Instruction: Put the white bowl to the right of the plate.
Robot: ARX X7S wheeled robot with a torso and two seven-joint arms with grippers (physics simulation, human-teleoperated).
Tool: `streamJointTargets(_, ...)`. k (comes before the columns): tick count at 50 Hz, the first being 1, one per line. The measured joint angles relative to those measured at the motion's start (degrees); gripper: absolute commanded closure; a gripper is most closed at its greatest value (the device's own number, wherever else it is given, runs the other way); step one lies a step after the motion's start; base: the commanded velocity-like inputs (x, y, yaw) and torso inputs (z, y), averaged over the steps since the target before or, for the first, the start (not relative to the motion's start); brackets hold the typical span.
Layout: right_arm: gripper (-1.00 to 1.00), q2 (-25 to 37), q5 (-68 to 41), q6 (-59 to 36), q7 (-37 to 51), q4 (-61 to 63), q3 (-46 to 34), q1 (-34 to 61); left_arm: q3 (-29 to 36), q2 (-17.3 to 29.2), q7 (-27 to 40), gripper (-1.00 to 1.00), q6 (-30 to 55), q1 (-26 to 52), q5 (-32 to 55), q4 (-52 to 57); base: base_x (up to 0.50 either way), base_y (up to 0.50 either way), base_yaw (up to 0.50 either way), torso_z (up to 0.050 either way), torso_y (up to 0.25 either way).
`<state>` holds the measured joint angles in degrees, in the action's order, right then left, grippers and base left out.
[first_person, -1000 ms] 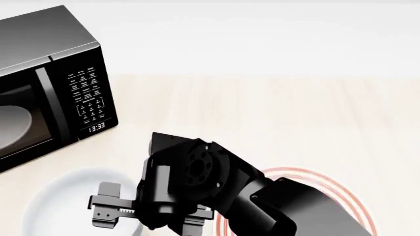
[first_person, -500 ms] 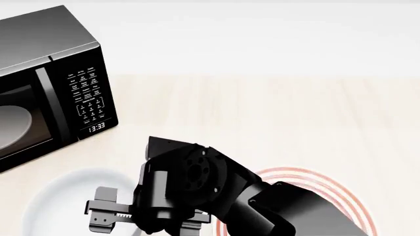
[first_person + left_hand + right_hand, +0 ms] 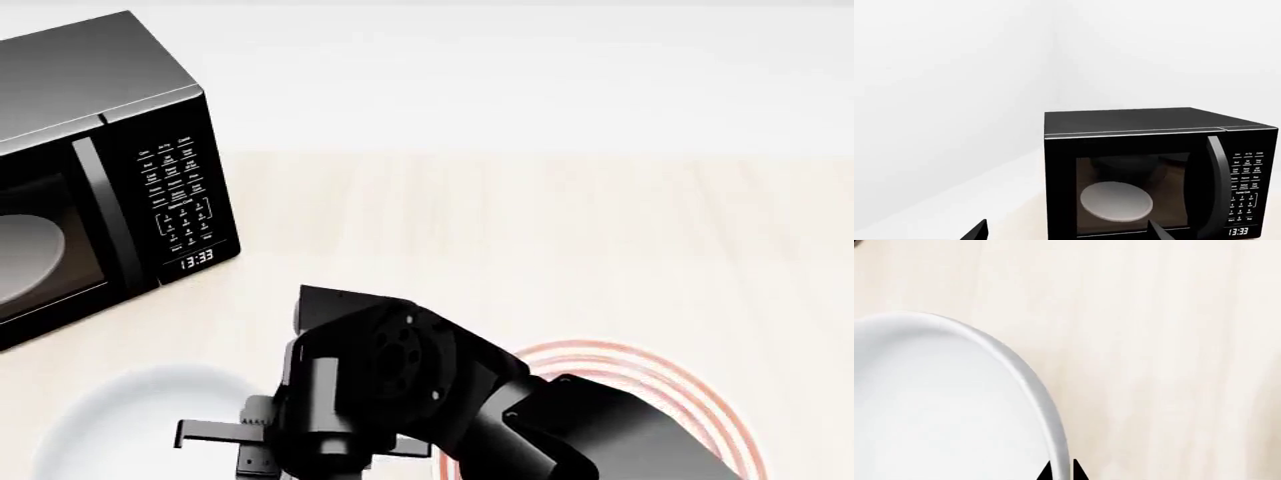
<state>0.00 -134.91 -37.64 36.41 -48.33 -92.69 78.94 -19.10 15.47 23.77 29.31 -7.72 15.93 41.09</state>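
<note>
The white bowl (image 3: 118, 432) sits at the near left of the wooden counter, cut by the picture's lower edge. My right gripper (image 3: 260, 452) reaches across to the bowl's right side. In the right wrist view the bowl (image 3: 934, 405) fills the left half, and its thick rim runs between the two black fingertips of the right gripper (image 3: 1061, 472), which is shut on it. The red-ringed plate (image 3: 607, 352) lies right of the bowl, mostly hidden under my right arm. My left gripper (image 3: 1067, 232) is open and empty, facing the microwave.
A black microwave (image 3: 94, 170) stands at the far left of the counter, its clock reading 13:33. Through its door (image 3: 1147, 170) a pale grey glass disc (image 3: 1115, 201) shows. Bare light wood stretches behind and to the right of the plate.
My right gripper has sunk lower over the bowl's right side and its wide-spread fingers have drawn together on the rim. The bowl sits slightly lower in the head view.
</note>
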Motion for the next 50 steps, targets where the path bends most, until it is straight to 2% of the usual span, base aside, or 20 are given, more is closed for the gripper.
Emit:
streamJointTargets(12,1.0,0.4,0.6,0.6,1.5,1.7,0.0,1.1,-0.1,0.1,0.2,-1.0,-0.2,-0.4,0.3,0.4,0.0,0.0,0.0,0.0,0.0)
streamJointTargets(29,1.0,7.6,-4.5,8.6,15.8,17.4,5.7,4.9,0.5,0.4,0.6,-1.0,-0.3,-0.4,0.3,0.1,0.0,0.0,0.0,0.0,0.0)
streamJointTargets(50,1.0,15.2,-10.5,12.7,25.9,21.0,10.6,10.3,0.5,0.7,1.1,-1.0,-0.2,-0.1,0.8,-0.4,0.0,0.0,0.0,0.0,0.0)
